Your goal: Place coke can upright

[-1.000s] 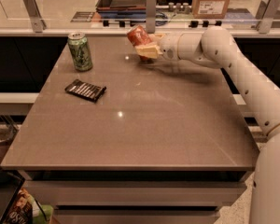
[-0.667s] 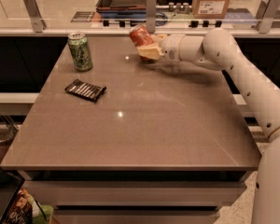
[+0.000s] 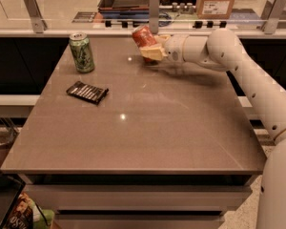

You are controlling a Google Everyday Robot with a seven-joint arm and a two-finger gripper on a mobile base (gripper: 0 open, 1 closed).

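Observation:
The coke can (image 3: 143, 36) is orange-red with whitish markings. It is held near the far edge of the brown table (image 3: 148, 123), tilted a little to the left and close to upright, just above the surface. My gripper (image 3: 149, 49) reaches in from the right on a white arm (image 3: 229, 56) and is shut on the can, its pale fingers (image 3: 151, 53) around the can's lower part.
A green can (image 3: 82, 53) stands upright at the table's far left. A flat black wrapped bar (image 3: 87, 92) lies in front of it. A glass railing with metal posts (image 3: 154, 6) runs behind the table, with boxes and a tray beyond.
The can has kept almost the same tilt in my gripper and moved slightly up and right. The green can and the bar have not moved.

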